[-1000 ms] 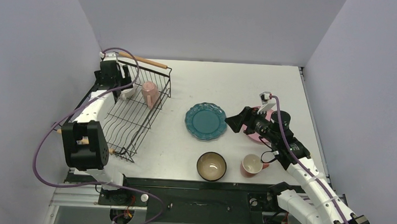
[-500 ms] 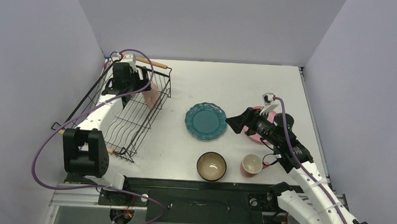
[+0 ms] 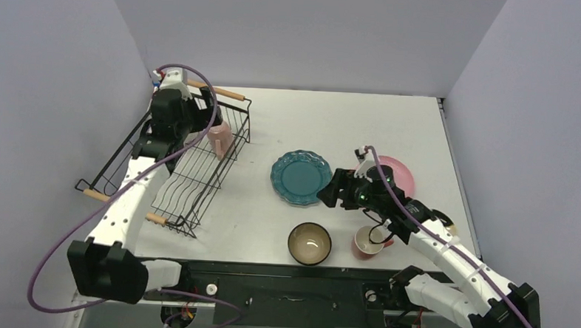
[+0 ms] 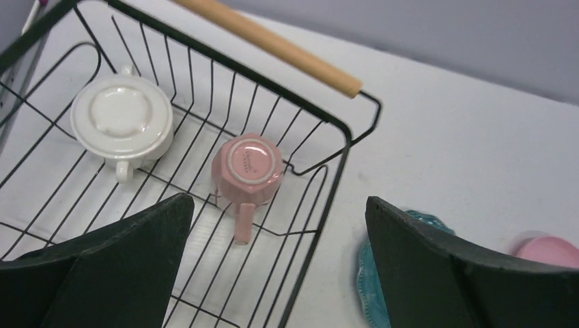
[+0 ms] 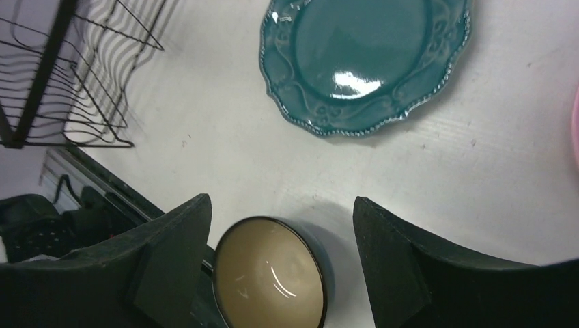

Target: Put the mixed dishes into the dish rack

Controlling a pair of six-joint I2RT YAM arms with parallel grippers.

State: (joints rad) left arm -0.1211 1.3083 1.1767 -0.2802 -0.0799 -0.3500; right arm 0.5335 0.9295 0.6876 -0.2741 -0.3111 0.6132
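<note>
The black wire dish rack [image 3: 191, 176] stands at the left, with a pink mug [image 4: 247, 166] and a white mug [image 4: 123, 117] upside down inside it. My left gripper [image 4: 278, 205] hovers open and empty above the rack's far end [image 3: 200, 123]. A teal scalloped plate [image 3: 300, 177], a pink plate [image 3: 395, 176], a dark bowl with a cream inside [image 3: 310, 243] and a second pink mug [image 3: 369, 241] sit on the table. My right gripper [image 3: 336, 195] hangs open and empty between the teal plate [image 5: 365, 61] and the bowl [image 5: 270, 277], above the table.
The rack's wooden handle [image 4: 273, 44] lies along its far end. Grey walls enclose the table on three sides. The rack's near corner [image 5: 61, 89] shows at the left of the right wrist view. The black base rail [image 3: 282, 278] runs along the table's near edge.
My left gripper has lifted over the rack's far end and opened wider. My right arm has swung from above the pink plate toward the near left, uncovering that plate; its jaws narrowed slightly.
</note>
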